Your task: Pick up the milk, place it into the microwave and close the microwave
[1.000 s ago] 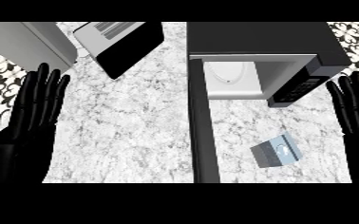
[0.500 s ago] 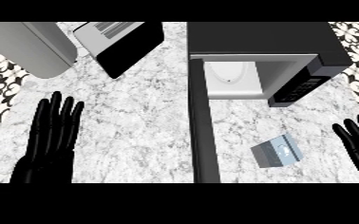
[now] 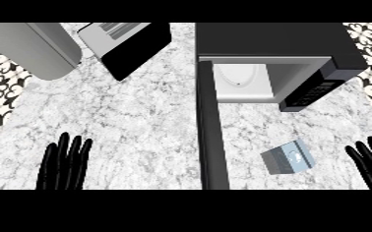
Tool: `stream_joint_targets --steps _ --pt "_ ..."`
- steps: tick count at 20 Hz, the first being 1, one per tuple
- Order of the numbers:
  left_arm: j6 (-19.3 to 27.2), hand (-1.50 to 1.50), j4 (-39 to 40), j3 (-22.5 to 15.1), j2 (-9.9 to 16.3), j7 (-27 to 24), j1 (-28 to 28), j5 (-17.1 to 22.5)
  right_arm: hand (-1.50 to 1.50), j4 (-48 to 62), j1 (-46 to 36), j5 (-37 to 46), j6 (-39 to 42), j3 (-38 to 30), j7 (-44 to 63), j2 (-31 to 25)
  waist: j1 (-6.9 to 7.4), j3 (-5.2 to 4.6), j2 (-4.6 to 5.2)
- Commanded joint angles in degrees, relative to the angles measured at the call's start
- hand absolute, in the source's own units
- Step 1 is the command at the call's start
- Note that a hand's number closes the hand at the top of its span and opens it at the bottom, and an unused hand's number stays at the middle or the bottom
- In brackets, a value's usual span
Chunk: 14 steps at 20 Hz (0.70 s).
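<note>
The counter [image 3: 138, 123] was seen from steeply above, a white marbled top. Only the fingers of the right hand [image 3: 361, 158] showed, cut off by the right and lower edges of the view; they looked straight, holding nothing. The left hand [image 3: 64, 164] stood at the lower left with its fingers straight, slightly spread and holding nothing, its wrist cut off at the lower edge.

The milk [image 3: 288, 158], a small grey-blue carton, lay on the counter at the lower right, tilted, between the open microwave door [image 3: 208, 128] and the right hand, touching neither. Its markings were too small to make out.

The microwave [image 3: 280, 46] sat at the upper right, its dark top filling much of that corner. Its door stood open, seen edge-on as a long dark strip running down to the lower edge. Inside, a pale turntable [image 3: 240, 74] showed, partly hidden under the roof. The control panel [image 3: 320, 86] was at the right, its buttons unreadable.

At the upper left stood a grey appliance [image 3: 40, 49], cut off by the edge, and beside it a tilted black-and-silver appliance [image 3: 127, 44] I could not identify. Patterned tiling [image 3: 9, 73] showed at the far left edge.

Bare counter lay open between the left hand and the door, and around the milk.
</note>
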Motion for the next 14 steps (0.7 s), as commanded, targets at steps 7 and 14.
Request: stream_joint_targets --steps 7,14 --pt "-2.7 -1.5 3.91 -1.35 1.76 -11.2 8.01 2.1 -1.5 13.76 -4.03 7.76 2.07 1.78 -6.2 4.84 0.48 -0.02 0.09" --pt "-3.06 -1.5 4.42 -0.24 3.71 -13.4 8.9 1.92 -1.5 26.35 -6.56 17.3 -0.93 -0.62 -17.28 6.84 0.3 0.02 0.13"
